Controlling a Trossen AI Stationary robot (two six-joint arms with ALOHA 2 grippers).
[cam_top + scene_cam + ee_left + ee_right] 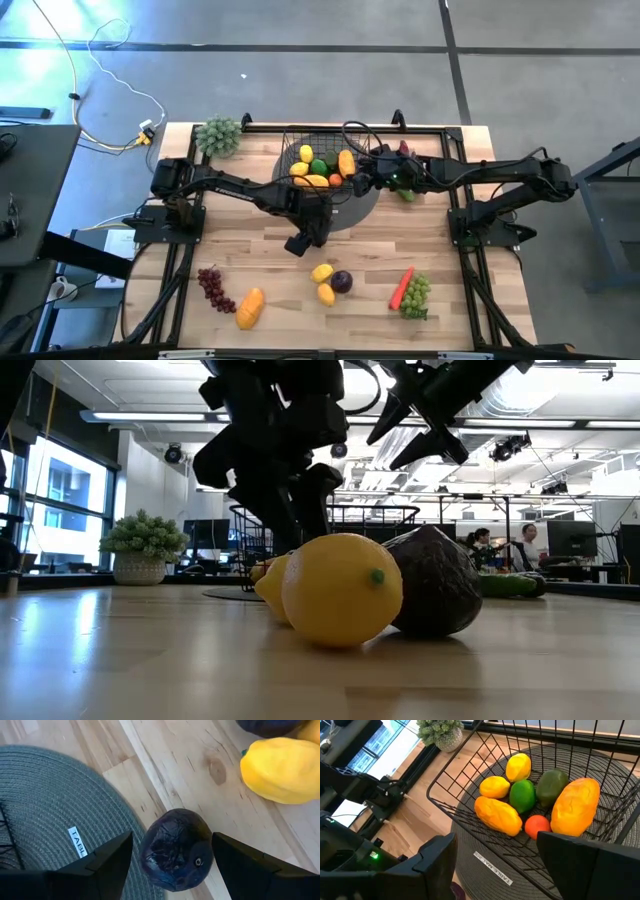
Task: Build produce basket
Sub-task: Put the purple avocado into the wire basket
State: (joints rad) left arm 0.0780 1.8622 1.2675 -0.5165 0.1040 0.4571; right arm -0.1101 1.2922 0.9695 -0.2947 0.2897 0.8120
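Filling a black wire basket (pixel 298 138) with toy fruit, partway through. Straddling a dark purple plum (pixel 175 852) with the left gripper (pixel 300 243), just in front of the basket, at the edge of a round grey woven mat (pixel 45 805) where it meets the pale wooden counter (pixel 170 765). Holding the left fingers (pixel 112 865) apart on either side of the plum, very near its skin but not visibly squeezing it.

Hovering with the right gripper (pixel 360 182) over the right rim of the basket, fingers apart and carrying nothing.

Already sitting inside the basket: two lemons (pixel 518 766), a lime (pixel 522 795), a duller green fruit (pixel 551 785), a long orange-yellow piece (pixel 497 815), a small red-orange ball (pixel 537 826) and a large mango (pixel 575 805).

Waiting on the counter near the front edge: two more lemons (pixel 322 272) beside another dark plum (pixel 342 281), a carrot (pixel 401 288) touching green grapes (pixel 417 295), purple grapes (pixel 213 288) and an orange mango (pixel 250 308). Standing apart at the back left corner, a bushy pale green plant (pixel 218 135).

Judging the next move: closing the left fingers gently on the plum, lifting clear of the mat, then carrying it over the sloping wire side.

Noting textures: plum glossy, round and likely slippery; lemons smooth and waxy; mat ribbed; basket mesh open and rigid.
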